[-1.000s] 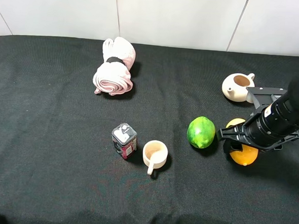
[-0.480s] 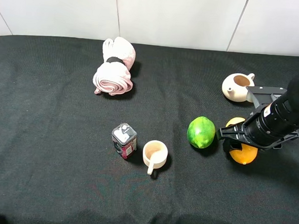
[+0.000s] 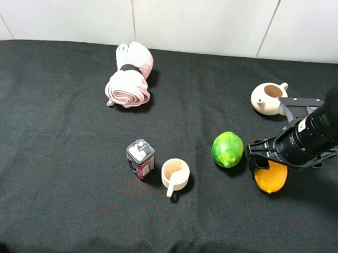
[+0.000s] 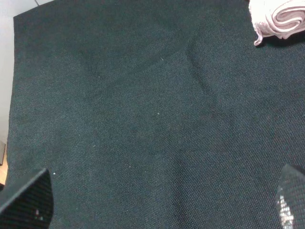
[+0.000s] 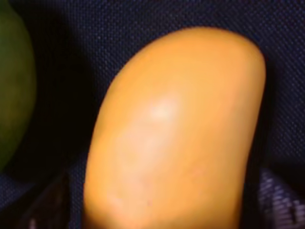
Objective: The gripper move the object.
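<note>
The object, an orange-yellow mango [image 3: 271, 178], lies on the black cloth at the right, just right of the round green fruit [image 3: 227, 149]. My right gripper [image 3: 268, 163] hovers directly over the mango's far end and hides that end. In the right wrist view the mango [image 5: 176, 133] fills the frame. The right gripper [image 5: 162, 207] straddles it, one dark fingertip on each side with a dark gap to the skin, so it is open. The left gripper [image 4: 159, 205] is open over bare cloth, with only its two fingertips [image 4: 28, 200] showing.
A cream teapot [image 3: 267, 98] stands behind the right arm. A pink rolled towel [image 3: 129, 75] lies at the back, also in the left wrist view [image 4: 279, 16]. A small tin [image 3: 140, 158] and a cream cup [image 3: 174, 174] sit left of the green fruit [image 5: 14, 86].
The right gripper's fingers have parted from the mango. The mango has settled a little nearer the front edge, and its far tip no longer shows behind the gripper.
</note>
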Robot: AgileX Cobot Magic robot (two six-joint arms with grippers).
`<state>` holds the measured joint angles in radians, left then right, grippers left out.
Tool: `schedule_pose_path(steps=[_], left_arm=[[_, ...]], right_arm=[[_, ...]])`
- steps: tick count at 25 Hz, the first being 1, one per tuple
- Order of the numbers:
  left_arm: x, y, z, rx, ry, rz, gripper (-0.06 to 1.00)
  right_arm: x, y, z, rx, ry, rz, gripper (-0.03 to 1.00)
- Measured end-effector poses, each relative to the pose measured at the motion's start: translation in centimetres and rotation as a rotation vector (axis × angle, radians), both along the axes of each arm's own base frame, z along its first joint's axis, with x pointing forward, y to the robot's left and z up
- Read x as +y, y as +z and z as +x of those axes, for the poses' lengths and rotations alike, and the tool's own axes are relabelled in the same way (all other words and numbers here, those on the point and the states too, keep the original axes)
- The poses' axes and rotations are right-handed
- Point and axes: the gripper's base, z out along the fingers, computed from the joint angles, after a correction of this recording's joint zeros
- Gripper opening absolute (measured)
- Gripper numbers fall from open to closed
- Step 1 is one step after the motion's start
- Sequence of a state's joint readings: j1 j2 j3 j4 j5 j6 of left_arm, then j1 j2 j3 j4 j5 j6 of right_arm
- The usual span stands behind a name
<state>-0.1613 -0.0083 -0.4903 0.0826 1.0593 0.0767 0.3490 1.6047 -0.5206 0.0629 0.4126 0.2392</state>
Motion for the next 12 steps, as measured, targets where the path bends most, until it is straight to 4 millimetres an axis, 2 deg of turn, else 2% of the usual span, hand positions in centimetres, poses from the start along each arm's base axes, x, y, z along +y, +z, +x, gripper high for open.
schedule_pose_path(steps=[4, 12], left_arm=[[0.0, 0.0, 0.0, 0.0, 0.0, 0.0, 0.99], [0.0, 0.0, 0.0, 0.0, 0.0, 0.0, 0.99]], right_arm=[[0.0, 0.0, -0.01, 0.001, 0.0, 0.0, 0.67], [-0.01, 0.0, -0.01, 0.0, 0.002, -0.001, 0.68]])
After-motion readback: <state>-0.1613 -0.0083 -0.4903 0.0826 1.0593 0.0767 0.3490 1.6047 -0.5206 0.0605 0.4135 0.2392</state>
